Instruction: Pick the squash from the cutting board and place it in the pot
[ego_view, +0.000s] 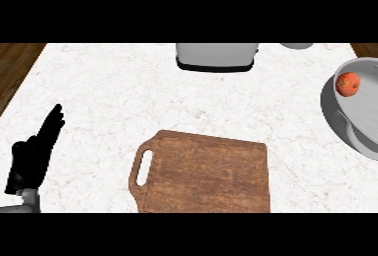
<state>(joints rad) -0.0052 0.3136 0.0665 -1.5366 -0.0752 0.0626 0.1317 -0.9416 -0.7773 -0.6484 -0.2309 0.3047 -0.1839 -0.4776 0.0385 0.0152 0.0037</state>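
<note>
White marble counter (111, 85), perhaps wooden floor (16, 60)

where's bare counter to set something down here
Widest free patch: between the grey appliance up top, the cutting board and the left hand. A narrower strip lies between the resting left hand and the board. The right edge is crowded by the pot, which holds the squash.

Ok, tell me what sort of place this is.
Most likely a kitchen counter: a white marbled top carrying a wooden cutting board, a grey pot with an orange squash inside, and a grey appliance at the back.
</note>
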